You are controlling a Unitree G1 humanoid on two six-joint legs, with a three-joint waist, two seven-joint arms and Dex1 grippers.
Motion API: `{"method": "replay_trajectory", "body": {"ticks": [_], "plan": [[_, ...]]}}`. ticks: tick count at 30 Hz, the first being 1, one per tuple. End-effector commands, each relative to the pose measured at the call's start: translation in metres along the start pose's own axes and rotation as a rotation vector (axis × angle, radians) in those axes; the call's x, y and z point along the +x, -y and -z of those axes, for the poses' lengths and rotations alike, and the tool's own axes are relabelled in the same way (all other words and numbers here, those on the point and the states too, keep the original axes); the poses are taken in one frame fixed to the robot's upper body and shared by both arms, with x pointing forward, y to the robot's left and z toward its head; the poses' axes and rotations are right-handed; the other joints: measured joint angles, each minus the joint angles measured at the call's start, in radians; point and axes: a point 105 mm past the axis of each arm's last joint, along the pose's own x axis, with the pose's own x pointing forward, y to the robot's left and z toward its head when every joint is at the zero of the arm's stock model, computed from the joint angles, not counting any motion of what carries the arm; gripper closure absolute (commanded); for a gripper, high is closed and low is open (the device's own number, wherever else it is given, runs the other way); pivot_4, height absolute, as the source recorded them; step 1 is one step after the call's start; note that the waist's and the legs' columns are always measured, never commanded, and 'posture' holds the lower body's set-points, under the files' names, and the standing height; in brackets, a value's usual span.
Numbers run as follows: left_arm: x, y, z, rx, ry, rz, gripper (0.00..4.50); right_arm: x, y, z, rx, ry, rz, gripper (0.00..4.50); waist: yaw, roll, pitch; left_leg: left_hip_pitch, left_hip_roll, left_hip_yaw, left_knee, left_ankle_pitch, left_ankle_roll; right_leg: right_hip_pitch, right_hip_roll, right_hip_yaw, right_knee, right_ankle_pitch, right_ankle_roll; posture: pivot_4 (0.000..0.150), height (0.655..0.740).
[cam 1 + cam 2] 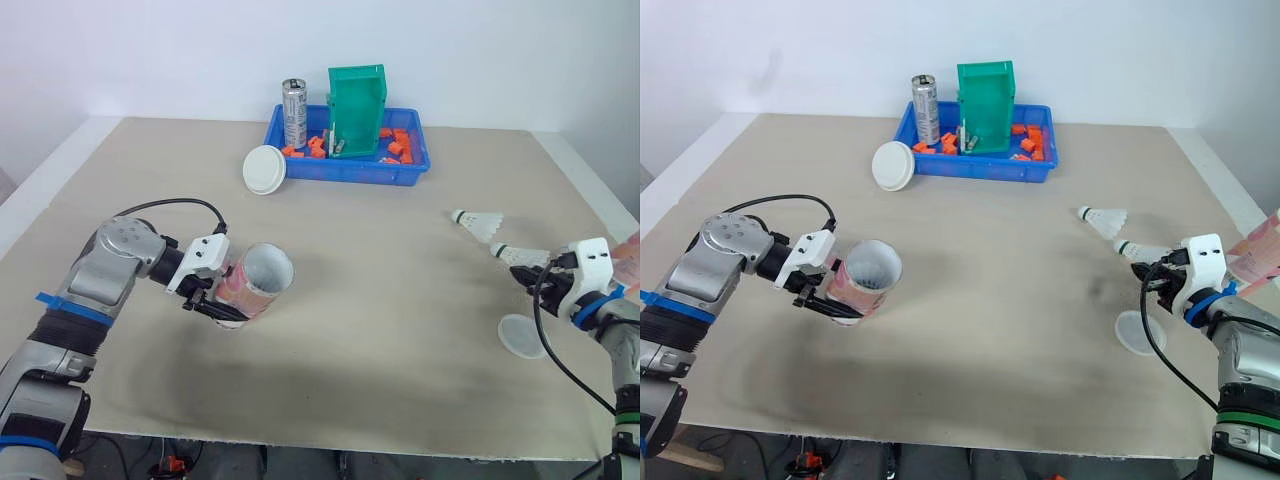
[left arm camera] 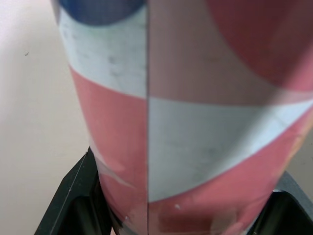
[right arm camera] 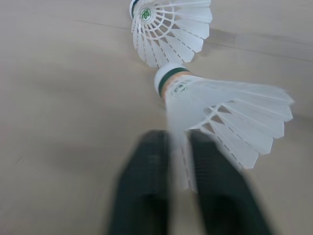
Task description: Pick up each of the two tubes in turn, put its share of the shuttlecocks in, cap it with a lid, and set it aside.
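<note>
My left gripper (image 1: pixel 216 302) is shut on a pink, white and blue tube (image 1: pixel 262 278), held tilted just above the table at the left with its open mouth facing right and up. In the left wrist view the tube (image 2: pixel 195 122) sits between the black fingers (image 2: pixel 73 196). At the right, my right gripper (image 1: pixel 528 273) is shut on the feather skirt of a white shuttlecock (image 3: pixel 220 107). A second shuttlecock (image 1: pixel 478 222) lies on the table just beyond it. A second pink tube (image 1: pixel 1262 250) pokes in at the right edge.
A clear lid (image 1: pixel 522 335) lies flat beside my right wrist. A white lid (image 1: pixel 265 168) leans on the blue tray (image 1: pixel 415 170) at the back, which holds a metal can (image 1: pixel 294 112), a green bin (image 1: pixel 355 110) and several orange pieces.
</note>
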Motion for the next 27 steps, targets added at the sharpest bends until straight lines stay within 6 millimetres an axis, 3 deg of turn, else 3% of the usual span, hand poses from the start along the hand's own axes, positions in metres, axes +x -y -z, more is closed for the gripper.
{"method": "replay_trajectory", "body": {"ticks": [1,5,9,14,18,22,27], "plan": [[0.0,0.003,0.003,0.008,-0.038,0.027,1.63,-0.014,0.013,-0.028,-0.087,0.07,0.072,4.47,0.0,0.0,0.0,0.0,0.0,0.0,0.0,0.0,0.0,0.0,0.0,0.0,0.0,0.0,0.0,0.15,0.7362],[-0.001,-0.001,-0.001,0.024,-0.043,0.03,1.63,-0.03,-0.002,-0.063,-0.218,0.127,0.026,4.47,0.0,0.002,0.0,0.0,0.0,0.0,-0.001,0.0,0.0,0.0,0.0,0.0,0.0,0.0,0.0,0.15,0.7362],[0.0,-0.002,-0.001,0.029,-0.049,0.04,1.63,-0.044,-0.039,-0.091,-0.353,0.171,-0.106,4.47,0.0,0.003,0.0,0.0,0.0,0.0,-0.001,0.0,0.0,-0.001,0.0,0.0,0.0,0.0,0.0,0.15,0.7362],[0.001,-0.003,-0.001,0.031,-0.05,0.05,1.63,-0.057,-0.139,-0.12,-0.626,0.259,-0.473,4.47,0.0,0.003,0.001,0.001,0.0,0.0,-0.001,0.0,0.0,-0.001,0.0,0.001,0.0,-0.002,-0.004,0.15,0.7362],[0.001,-0.006,-0.003,0.033,-0.048,0.053,1.63,-0.064,-0.202,-0.12,-0.8,0.302,-0.73,4.47,0.002,0.001,0.001,0.001,0.001,0.0,0.0,0.0,0.0,-0.001,0.0,0.001,0.0,-0.002,-0.004,0.15,0.7362],[0.002,-0.009,-0.006,0.039,-0.042,0.055,1.63,-0.066,-0.234,-0.131,-0.911,0.383,-0.866,4.47,0.002,-0.001,0.002,-0.002,0.001,0.001,0.001,0.0,0.0,-0.003,-0.001,0.0,-0.001,-0.002,-0.005,0.15,0.7362],[0.005,-0.012,-0.009,0.044,-0.029,0.06,1.63,-0.057,-0.257,-0.14,-0.997,0.445,-0.953,4.47,0.005,-0.001,0.003,-0.003,0.001,0.0,0.001,0.0,0.0,-0.002,-0.001,-0.002,-0.001,-0.003,-0.005,0.15,0.7362]]}}
